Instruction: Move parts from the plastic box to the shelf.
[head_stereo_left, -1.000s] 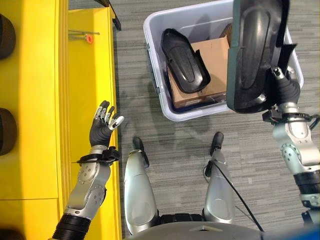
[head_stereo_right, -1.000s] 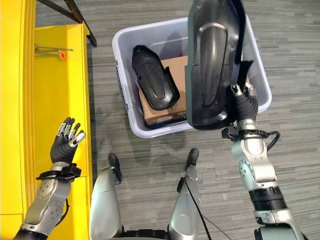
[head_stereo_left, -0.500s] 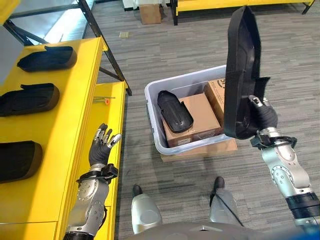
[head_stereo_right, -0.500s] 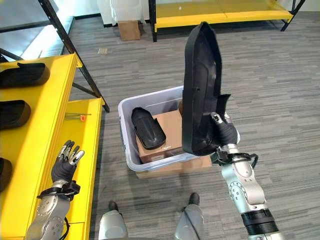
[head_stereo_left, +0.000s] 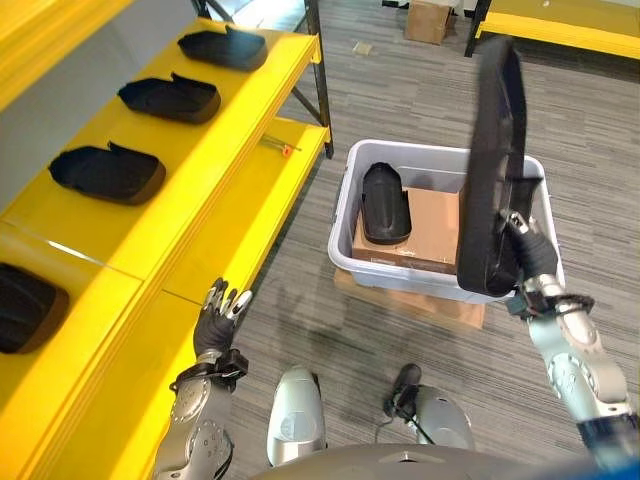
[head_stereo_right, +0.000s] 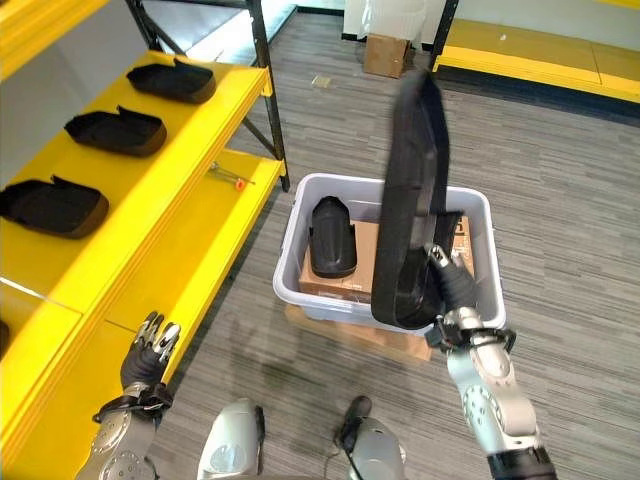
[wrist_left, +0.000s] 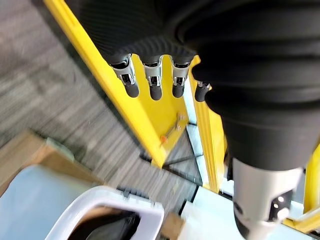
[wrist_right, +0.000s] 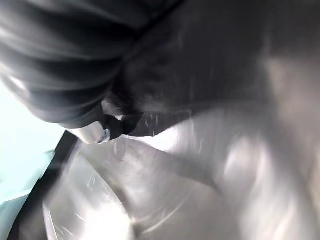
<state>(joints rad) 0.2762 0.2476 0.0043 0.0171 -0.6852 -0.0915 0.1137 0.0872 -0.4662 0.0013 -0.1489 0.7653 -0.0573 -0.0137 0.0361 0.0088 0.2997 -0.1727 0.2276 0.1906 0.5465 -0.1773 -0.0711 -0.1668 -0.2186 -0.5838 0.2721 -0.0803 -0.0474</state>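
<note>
Now a long black part (head_stereo_right: 412, 190) is held upright above the plastic box (head_stereo_right: 300, 290) by the right hand (head_stereo_right: 452, 288), curled round its lower end (top-heavy, likely to swing and clip the yellow shelf (head_stereo_left: 215, 195)); the left hand (head_stereo_left: 218, 318) is kept open.

Warehouse or factory stockroom.
Yellow steel shelving (head_stereo_left: 215, 190) holding black moulded parts (head_stereo_left: 170, 97), grey carpet floor (head_stereo_right: 560, 190), plastic box (head_stereo_right: 300, 255), cardboard carton (head_stereo_right: 385, 55).
</note>
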